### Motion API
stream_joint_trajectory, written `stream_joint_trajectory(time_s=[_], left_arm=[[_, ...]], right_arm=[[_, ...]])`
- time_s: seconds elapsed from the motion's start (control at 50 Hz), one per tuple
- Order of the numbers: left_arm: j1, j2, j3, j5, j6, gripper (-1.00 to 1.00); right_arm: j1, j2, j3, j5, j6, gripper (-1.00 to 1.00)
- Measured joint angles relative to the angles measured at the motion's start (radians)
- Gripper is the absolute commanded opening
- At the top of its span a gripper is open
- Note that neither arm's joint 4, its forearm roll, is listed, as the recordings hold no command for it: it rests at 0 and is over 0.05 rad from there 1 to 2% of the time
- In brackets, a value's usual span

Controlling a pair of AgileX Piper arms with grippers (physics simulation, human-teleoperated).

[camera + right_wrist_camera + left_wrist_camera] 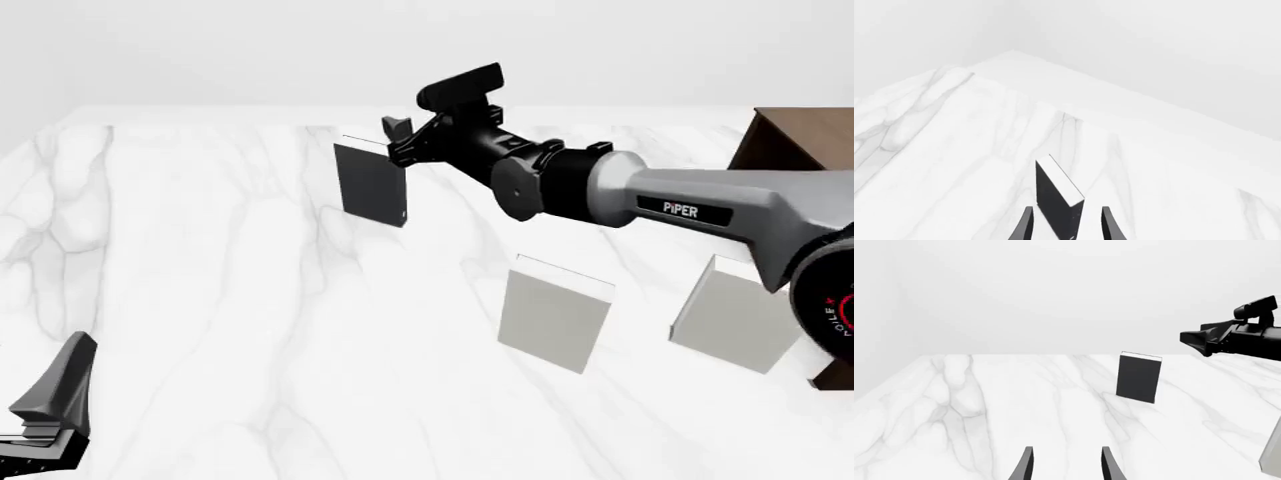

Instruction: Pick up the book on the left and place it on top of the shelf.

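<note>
Left wrist view: the book stands upright on the desk right of centre. The right arm enters at the right edge. The left jaws, bottom centre, are spread, holding nothing.

Front view: the book stands upper centre-left, the right jaws just beside its upper right corner. Two grey books stand lower right; the shelf sits at the right edge.

Right wrist view: the book stands between the parted fingers, with gaps either side.

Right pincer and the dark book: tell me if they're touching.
Not touching. The right wrist view shows the dark book standing between the right pincer fingers, the jaws open around it, and a gap shows at either finger.
</note>
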Motion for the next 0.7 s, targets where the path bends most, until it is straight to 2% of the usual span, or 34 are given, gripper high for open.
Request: stream_joint_trajectory(time_s=[0.7], left_arm=[[0.0,0.0,0.0,0.0,0.0,1.0]], right_arm=[[-0.025,0.125,-0.053,-0.033,0.028,1.0]])
